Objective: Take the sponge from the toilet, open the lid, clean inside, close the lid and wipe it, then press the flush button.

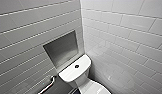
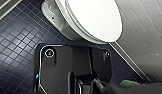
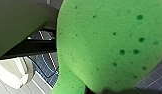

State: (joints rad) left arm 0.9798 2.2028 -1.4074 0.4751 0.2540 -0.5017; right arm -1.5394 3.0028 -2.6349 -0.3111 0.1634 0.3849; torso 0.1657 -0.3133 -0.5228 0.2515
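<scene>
Plainly, the small bright green porous sponge [image 3: 104, 42] is off the glossy white ceramic toilet [image 2: 57, 21], above the dark blue tiled floor [image 2: 17, 50], and the right claw [image 3: 104, 90] appears pinched on it. Whether the left claw [image 2: 88, 86] is spread or pressed together cannot be told. The toilet's oval lid [image 2: 94, 17] is down. The soft pad may squirm loose under pressure; the slick lid, close to the tiled wall [image 2: 147, 37], may slip and slam.

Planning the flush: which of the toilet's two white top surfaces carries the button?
The rectangular tank top, below the wall niche: the dark round flush button sits in its centre. The oval lid is plain white, unmarked.
</scene>
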